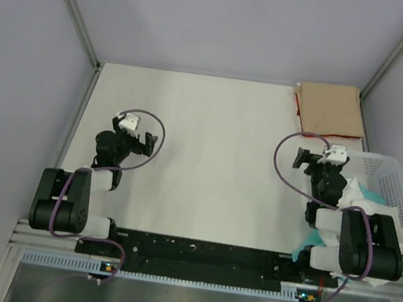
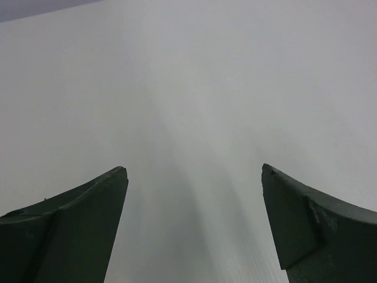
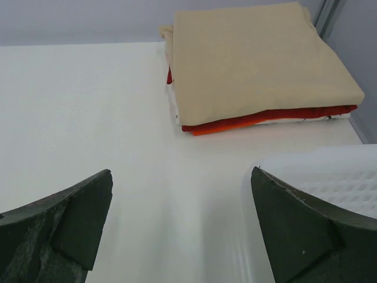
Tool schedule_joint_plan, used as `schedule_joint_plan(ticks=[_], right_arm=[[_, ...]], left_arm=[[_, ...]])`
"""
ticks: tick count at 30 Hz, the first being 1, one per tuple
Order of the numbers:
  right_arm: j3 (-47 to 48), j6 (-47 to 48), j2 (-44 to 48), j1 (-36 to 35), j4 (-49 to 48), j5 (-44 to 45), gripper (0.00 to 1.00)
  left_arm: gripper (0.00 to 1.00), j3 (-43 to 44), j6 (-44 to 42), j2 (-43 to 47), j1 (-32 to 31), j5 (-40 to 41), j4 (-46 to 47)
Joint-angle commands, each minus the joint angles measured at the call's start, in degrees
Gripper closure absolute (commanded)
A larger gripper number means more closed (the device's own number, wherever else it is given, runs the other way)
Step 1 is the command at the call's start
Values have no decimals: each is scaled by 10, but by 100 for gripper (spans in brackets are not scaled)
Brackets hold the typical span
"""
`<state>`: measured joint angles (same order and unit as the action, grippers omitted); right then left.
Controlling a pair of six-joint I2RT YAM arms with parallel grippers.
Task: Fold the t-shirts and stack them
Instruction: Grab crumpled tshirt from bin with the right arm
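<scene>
A folded tan t-shirt [image 1: 330,109] lies on top of a stack at the table's back right corner. In the right wrist view [image 3: 259,59] a red-orange layer [image 3: 265,119] and a white layer show under it. A crumpled white cloth with blue-green patches [image 1: 360,197] lies in the basket; its print cannot be read. My right gripper [image 1: 304,159] [image 3: 181,172] is open and empty above the table, short of the stack. My left gripper [image 1: 150,142] [image 2: 194,171] is open and empty over bare table at the left.
A white plastic mesh basket [image 1: 389,177] stands at the right edge beside my right arm; its rim [image 3: 330,177] shows by the right finger. Grey walls and metal posts enclose the white table [image 1: 211,137].
</scene>
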<state>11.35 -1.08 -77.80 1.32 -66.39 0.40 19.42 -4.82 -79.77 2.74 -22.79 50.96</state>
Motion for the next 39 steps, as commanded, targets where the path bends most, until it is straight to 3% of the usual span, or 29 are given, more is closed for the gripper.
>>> schedule_joint_plan(ticks=[1,4,7,10,14,16,17,19,21,23,28,31,39], right_arm=[[7,-14,-5,1,44,-13,1],[39,4,36,-1,112,-56,1],[131,24,96,-10,335,-84,8],[186,-46,139,-27,400,-174,14],[255,-51,224,-75,526,-123,17],[295,-73,265,-76,620,-80,17],[317,-91,283,-76,662,-38,17],[353,-130,320,-76,771,82,16],[382,-207,348,-71,874,222,1],[401,-311,375,-58,989,328,1],[385,-384,447,-19,1100,305,1],[354,-452,463,44,1179,316,3],[368,-521,456,76,1271,354,14]], left_arm=[[1,5,1,6,1,5,20],[1,6,1,6,1,5,20],[1,6,1,6,1,5,19],[1,6,1,7,1,5,19],[2,9,15,7,2,-5,41],[1,115,-4,46,17,-77,-140],[1,180,-39,60,17,-92,-302],[1,242,-48,68,15,-103,-374],[1,288,-47,61,12,-111,-435],[1,332,-52,45,9,-135,-524],[3,388,-75,23,-19,-143,-660],[10,417,-87,16,-45,-158,-733],[13,395,-132,65,-64,-142,-749]])
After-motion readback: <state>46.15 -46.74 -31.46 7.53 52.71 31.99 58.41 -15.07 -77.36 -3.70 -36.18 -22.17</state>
